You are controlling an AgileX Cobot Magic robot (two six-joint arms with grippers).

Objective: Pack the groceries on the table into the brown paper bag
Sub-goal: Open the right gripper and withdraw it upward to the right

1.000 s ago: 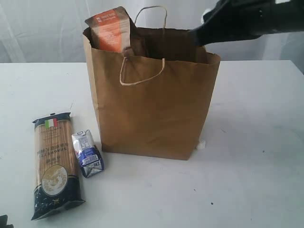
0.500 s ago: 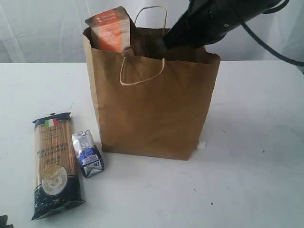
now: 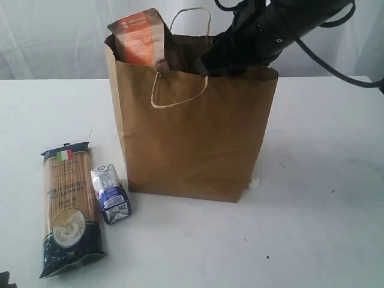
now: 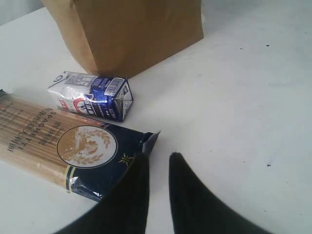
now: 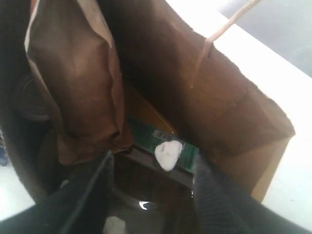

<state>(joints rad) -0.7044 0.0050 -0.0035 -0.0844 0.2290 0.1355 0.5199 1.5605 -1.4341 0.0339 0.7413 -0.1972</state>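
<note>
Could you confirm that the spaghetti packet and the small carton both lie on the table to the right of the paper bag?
Not quite: the blue spaghetti packet and small blue-white carton do lie on the table, but to the left of the brown paper bag, as the exterior view shows.

bag [image 3: 192, 144] 1 | spaghetti packet [image 3: 67, 207] 1 | carton [image 3: 111, 195] 1 | pouch [image 3: 139, 39] 1

The small blue-white carton [image 4: 92, 95] lies on its side on the white table [image 4: 243, 97], with a corner of the brown paper bag [image 4: 141, 34] just beside it. Close along the carton's other side lies the blue spaghetti packet [image 4: 63, 146], flat, gold medallion up. Beyond the packet's dark end from the carton hangs the left gripper [image 4: 157, 157], fingers a narrow slit apart, nothing between them
</note>
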